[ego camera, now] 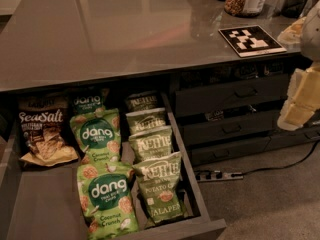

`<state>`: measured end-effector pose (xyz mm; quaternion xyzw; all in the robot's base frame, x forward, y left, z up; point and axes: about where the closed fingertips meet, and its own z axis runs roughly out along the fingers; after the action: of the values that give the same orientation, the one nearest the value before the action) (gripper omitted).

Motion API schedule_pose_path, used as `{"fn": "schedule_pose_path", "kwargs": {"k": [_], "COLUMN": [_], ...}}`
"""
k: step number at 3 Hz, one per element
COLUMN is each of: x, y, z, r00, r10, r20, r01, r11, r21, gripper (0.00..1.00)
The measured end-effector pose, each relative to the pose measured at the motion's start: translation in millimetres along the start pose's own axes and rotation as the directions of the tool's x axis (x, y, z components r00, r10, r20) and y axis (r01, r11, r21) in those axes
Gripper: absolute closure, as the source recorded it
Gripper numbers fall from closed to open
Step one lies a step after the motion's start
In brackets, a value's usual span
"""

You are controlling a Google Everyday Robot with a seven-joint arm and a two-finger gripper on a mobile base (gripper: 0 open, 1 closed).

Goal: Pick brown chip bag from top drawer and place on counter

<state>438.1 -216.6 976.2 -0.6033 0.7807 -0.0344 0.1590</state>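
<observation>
Camera view: claw (299, 103) at right edge; cannot tell its state. Reaching for the brown chip bag (44, 134) could snag the neighbouring dang bag (95, 134).

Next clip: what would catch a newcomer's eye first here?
The open top drawer at lower left, packed with snack bags: the brown chip bag lies at its back left, beside rows of green dang bags and pale Kettle bags. Above it the glossy counter carries a black-and-white marker tile at right. The robot's pale tool hangs at the right edge, apart from the drawer.

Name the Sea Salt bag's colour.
Brown chip bag: dark brown, cream edges, camera view. Claw hangs far right.
</observation>
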Motion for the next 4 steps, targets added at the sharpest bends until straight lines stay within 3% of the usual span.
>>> {"fn": "schedule_pose_path", "kwargs": {"k": [1,2,3,4], "x": [0,-33,-56,-56], "y": [0,-3,-7,-7], "z": [0,25,54,54], "r00": [1.0,0.996,0.98,0.98], "r10": [0.0,-0.029,-0.114,-0.114], "r20": [0.0,0.081,0.162,0.162], "r01": [0.0,0.031,0.135,0.134], "r11": [1.0,0.9993,0.9831,0.9834], "r21": [0.0,-0.023,-0.123,-0.122], "gripper": [0.0,0.0,0.0,0.0]}}
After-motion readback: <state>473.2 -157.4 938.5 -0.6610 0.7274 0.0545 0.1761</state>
